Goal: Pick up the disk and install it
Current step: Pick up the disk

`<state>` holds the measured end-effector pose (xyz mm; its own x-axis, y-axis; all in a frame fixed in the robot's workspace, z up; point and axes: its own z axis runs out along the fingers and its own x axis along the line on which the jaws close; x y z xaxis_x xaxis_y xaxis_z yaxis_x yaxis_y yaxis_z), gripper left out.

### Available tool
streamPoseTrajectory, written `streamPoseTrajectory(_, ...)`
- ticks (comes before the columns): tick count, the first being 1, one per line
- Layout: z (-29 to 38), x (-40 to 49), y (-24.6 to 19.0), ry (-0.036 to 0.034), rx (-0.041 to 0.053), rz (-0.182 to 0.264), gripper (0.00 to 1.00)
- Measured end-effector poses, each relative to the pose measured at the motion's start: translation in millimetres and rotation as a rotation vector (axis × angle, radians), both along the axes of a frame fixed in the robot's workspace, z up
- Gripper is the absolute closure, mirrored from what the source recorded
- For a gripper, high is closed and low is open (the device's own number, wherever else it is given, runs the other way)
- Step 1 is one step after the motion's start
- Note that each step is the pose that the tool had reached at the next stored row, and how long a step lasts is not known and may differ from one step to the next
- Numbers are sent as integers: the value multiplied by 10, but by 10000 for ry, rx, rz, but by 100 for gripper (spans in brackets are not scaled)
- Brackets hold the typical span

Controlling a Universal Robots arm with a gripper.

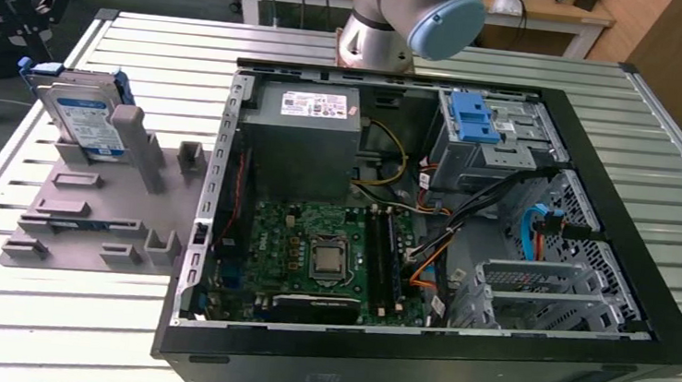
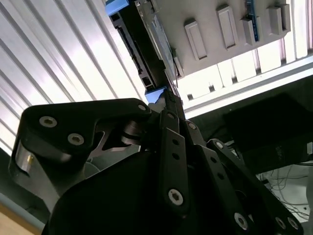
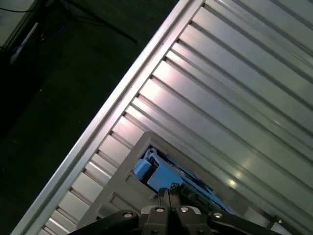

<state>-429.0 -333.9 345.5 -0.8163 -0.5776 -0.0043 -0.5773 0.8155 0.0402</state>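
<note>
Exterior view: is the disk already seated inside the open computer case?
No, the disk stands on edge in the grey holder beside the computer case, at the exterior view's left.

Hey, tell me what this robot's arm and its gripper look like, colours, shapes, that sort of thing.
In the exterior view, the silver-grey tubular arm is smooth metal with a rounded joint closed by a light blue round cap. In the second wrist view, the matte black gripper is built of flat, round-ended linkage bars pinned with silver screw heads.
</note>
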Motion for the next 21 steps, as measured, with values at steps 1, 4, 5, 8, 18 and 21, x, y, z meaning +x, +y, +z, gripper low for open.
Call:
streamPoseTrajectory(1,0,0,0,-2,0,113,89)
streamPoseTrajectory(4,-1,0,0,-10,0,451,89)
streamPoseTrajectory(5,-1,0,0,-12,0,572,89)
streamPoseTrajectory(8,-3,0,0,-17,0,920,89)
streamPoseTrajectory(18,-6,0,0,-40,2,2024,89)
streamPoseTrajectory(21,-7,0,0,-46,2,2390,89)
